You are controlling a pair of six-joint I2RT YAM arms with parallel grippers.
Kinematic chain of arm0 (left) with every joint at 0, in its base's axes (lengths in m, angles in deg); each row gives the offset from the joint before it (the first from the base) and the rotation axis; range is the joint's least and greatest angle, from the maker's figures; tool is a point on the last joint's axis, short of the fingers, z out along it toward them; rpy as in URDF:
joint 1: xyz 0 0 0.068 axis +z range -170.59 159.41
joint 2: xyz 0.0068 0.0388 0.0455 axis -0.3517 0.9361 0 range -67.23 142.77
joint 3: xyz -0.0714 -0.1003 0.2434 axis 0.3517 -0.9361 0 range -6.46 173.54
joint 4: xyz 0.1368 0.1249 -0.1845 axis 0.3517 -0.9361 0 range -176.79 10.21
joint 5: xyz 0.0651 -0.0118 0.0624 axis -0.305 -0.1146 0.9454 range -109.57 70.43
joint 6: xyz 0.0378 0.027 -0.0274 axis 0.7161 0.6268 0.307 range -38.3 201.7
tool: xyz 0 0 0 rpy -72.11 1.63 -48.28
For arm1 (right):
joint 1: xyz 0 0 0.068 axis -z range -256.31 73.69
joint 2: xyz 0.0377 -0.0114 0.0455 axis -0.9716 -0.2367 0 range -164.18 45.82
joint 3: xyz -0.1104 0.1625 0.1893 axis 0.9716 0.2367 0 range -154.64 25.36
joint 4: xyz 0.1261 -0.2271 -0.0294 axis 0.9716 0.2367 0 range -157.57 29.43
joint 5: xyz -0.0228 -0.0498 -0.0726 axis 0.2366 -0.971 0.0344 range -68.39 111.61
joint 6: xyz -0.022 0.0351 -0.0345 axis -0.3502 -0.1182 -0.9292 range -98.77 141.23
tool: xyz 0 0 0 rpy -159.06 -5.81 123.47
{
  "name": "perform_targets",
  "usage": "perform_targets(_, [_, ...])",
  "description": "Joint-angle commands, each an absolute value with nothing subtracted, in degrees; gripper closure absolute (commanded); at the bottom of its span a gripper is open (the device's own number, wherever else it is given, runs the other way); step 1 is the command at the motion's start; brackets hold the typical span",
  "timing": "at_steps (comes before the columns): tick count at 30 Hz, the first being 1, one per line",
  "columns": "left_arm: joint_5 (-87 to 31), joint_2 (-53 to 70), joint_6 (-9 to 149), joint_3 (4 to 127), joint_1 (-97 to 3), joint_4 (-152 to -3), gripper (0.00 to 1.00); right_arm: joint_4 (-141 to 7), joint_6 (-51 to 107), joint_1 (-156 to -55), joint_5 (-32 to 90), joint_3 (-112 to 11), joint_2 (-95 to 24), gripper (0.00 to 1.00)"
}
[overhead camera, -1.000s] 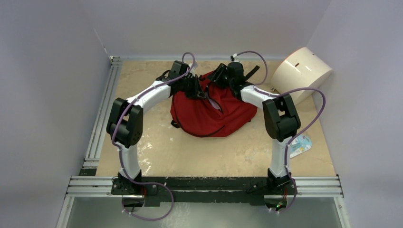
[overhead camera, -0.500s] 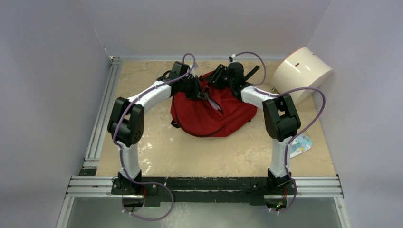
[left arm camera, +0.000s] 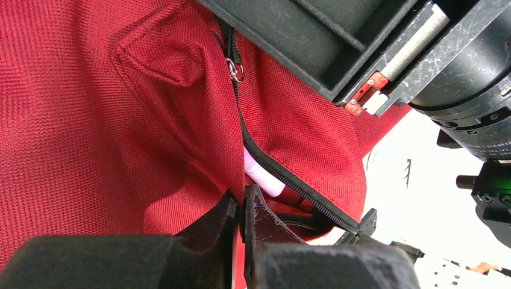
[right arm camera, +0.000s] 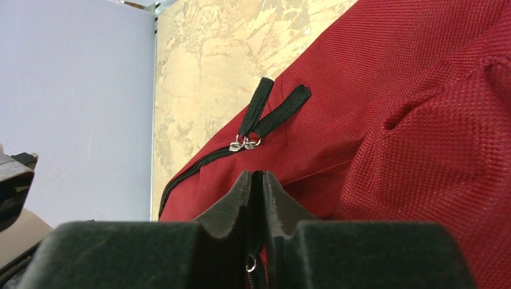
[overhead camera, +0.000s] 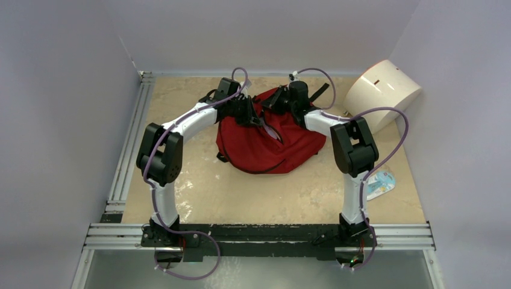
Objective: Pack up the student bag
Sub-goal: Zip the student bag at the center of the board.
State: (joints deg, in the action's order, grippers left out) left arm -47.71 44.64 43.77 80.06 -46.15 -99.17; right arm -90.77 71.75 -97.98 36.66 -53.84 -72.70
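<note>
Left gripper (left arm camera: 242, 197) pinched on student bag (overhead camera: 265, 147), holding it steady; right gripper (right arm camera: 258, 176) pinched on zipper pull (right arm camera: 250, 264), likely for tugging.

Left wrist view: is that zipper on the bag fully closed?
No, the zipper on the student bag gapes open, and a pale pink item shows through the gap.

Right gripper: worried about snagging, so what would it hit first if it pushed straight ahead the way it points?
The dark-red fabric backpack, probably its cloth just below the two black strap-like zipper pulls; depth is hard to judge.
</note>
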Motion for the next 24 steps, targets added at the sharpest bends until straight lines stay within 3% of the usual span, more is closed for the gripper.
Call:
perform_targets(1, [-49.2,44.2,43.5,80.9,-46.0,-97.6,1.00,-93.9,72.0,-97.7,38.5,-53.3,-70.8,0.93])
perform_targets(3, [-49.1,44.0,43.4,81.0,-46.1,-97.7,1.00,-94.8,72.0,-97.5,39.0,-52.5,-70.0,1.00])
perform_targets(6, [-49.3,43.4,42.9,81.1,-45.8,-97.8,0.94,-96.4,72.1,-97.5,39.4,-51.4,-68.6,1.00])
perform_targets(9, [-49.8,41.2,41.8,81.2,-45.4,-97.0,0.74,-96.9,71.5,-97.5,39.4,-50.6,-67.3,1.00])
perform_targets(11, [-50.2,39.5,41.2,81.3,-44.9,-96.4,0.67,-97.2,71.2,-97.4,39.4,-50.0,-66.4,1.00])
perform_targets(18, [-49.7,35.9,36.2,79.3,-40.5,-94.8,0.64,-99.4,71.5,-97.3,40.1,-46.8,-63.4,1.00])
perform_targets(24, [-48.1,39.9,34.3,83.7,-38.8,-96.9,0.63,-101.8,72.2,-97.3,41.0,-44.4,-61.4,1.00])
